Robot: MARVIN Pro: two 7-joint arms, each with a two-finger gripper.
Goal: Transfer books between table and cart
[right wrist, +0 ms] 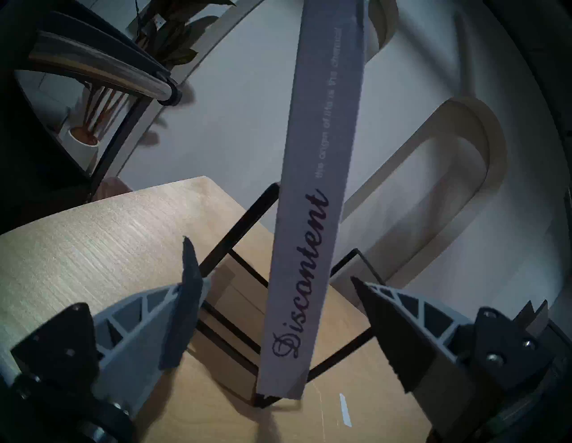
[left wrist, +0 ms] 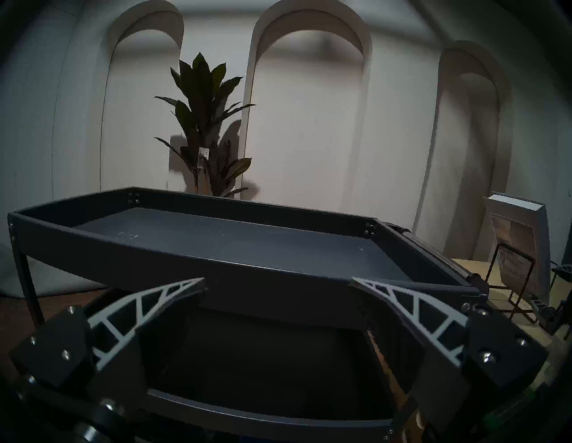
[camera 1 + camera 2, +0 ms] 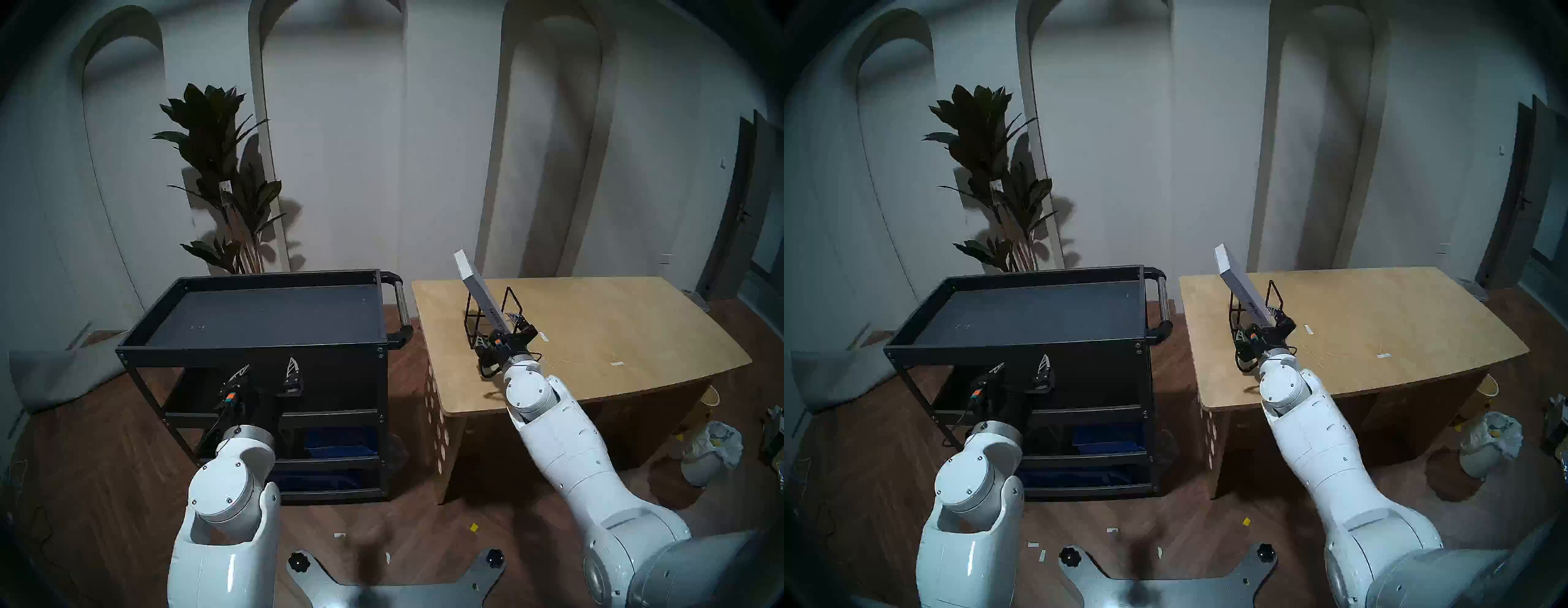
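The pale grey book (image 3: pixel 477 288) with "Discontent" on its spine (image 1: pixel 309 247) stands tilted in a black wire rack (image 3: pixel 466 314) on the plywood table (image 3: pixel 615 331). My right gripper (image 3: pixel 497 330) is open at the spine's lower end. In the right wrist view its fingers (image 1: pixel 402 324) stand either side of the spine, apart from it. My left gripper (image 3: pixel 269 364) is open and empty in front of the black cart (image 3: pixel 254 346), just below its bare tray top (image 2: pixel 216 241). The book also shows at the far right of the left wrist view (image 2: pixel 520 241).
The cart's push handle (image 3: pixel 401 305) faces the table's left edge across a narrow gap. Blue bins (image 3: pixel 339 441) sit on the lower shelves. A potted plant (image 3: pixel 225 178) stands behind the cart. A bagged bin (image 3: pixel 712 450) stands on the floor at right.
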